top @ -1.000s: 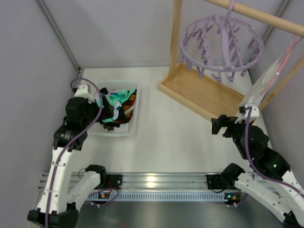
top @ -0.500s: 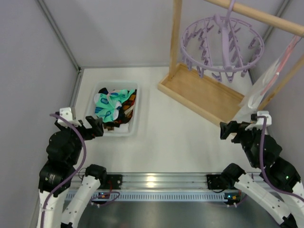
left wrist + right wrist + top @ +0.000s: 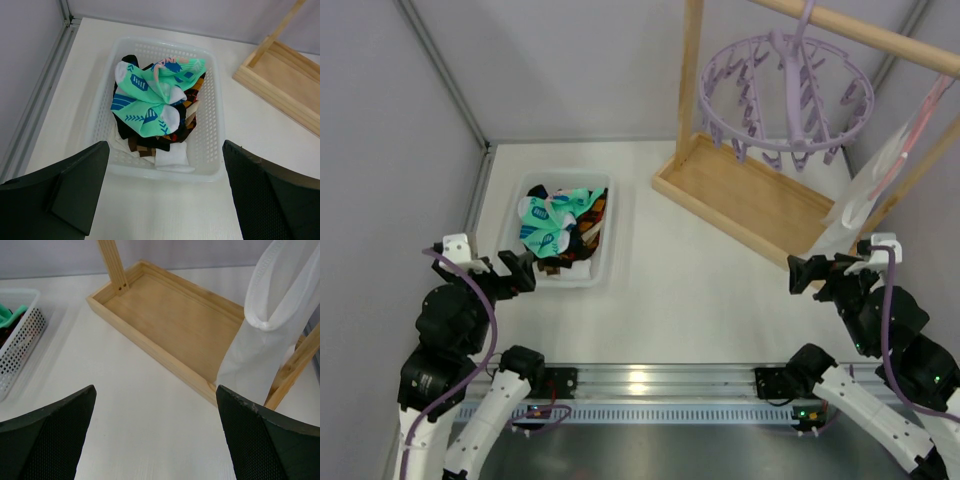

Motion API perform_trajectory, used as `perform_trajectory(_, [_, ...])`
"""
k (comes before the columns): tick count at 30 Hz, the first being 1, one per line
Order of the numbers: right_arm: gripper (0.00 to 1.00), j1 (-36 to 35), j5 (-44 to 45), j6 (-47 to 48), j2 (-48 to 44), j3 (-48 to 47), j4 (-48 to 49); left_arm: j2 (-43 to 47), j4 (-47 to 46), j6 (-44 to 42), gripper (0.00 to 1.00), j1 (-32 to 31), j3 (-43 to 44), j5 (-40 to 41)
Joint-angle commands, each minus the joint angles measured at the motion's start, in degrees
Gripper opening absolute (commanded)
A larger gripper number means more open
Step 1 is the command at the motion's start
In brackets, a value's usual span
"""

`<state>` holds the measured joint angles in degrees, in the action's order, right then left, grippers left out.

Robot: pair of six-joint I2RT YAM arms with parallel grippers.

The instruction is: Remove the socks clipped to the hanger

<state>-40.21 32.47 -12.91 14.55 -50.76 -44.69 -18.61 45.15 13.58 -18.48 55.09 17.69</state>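
The lavender hanger (image 3: pixel 785 90) hangs by its hook from the wooden rack's bar at the top right, and its clip pegs hold nothing. The socks (image 3: pixel 558 228) lie piled in a white basket (image 3: pixel 603 262), mint-teal ones on top of black and argyle ones; the left wrist view shows the pile of socks (image 3: pixel 152 102) too. My left gripper (image 3: pixel 512 272) is open and empty, just near of the basket (image 3: pixel 210 170). My right gripper (image 3: pixel 806 273) is open and empty above the table, near of the rack's wooden tray (image 3: pixel 180 325).
The wooden rack frame (image 3: pixel 692 75) stands at the back right on its tray base (image 3: pixel 750 195). A white mesh bag (image 3: pixel 270 315) hangs by the rack's right post. Grey walls close in left, back and right. A metal rail (image 3: pixel 650 385) runs along the near edge.
My left arm has pulled back from over the basket to the near left. My right arm has drawn back and to the right. Both grippers stay open.
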Motion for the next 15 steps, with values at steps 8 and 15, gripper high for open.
perform_trajectory(8, [0.99,0.48,-0.21,1.22,4.26,-0.74,1.09,-0.11,-0.15,0.57,0.98,-0.15,-0.69,0.76])
perform_trajectory(15, [0.99,0.48,-0.21,1.13,5.14,-0.57,1.53,-0.20,-0.15,0.65,0.98,-0.15,-0.77,0.85])
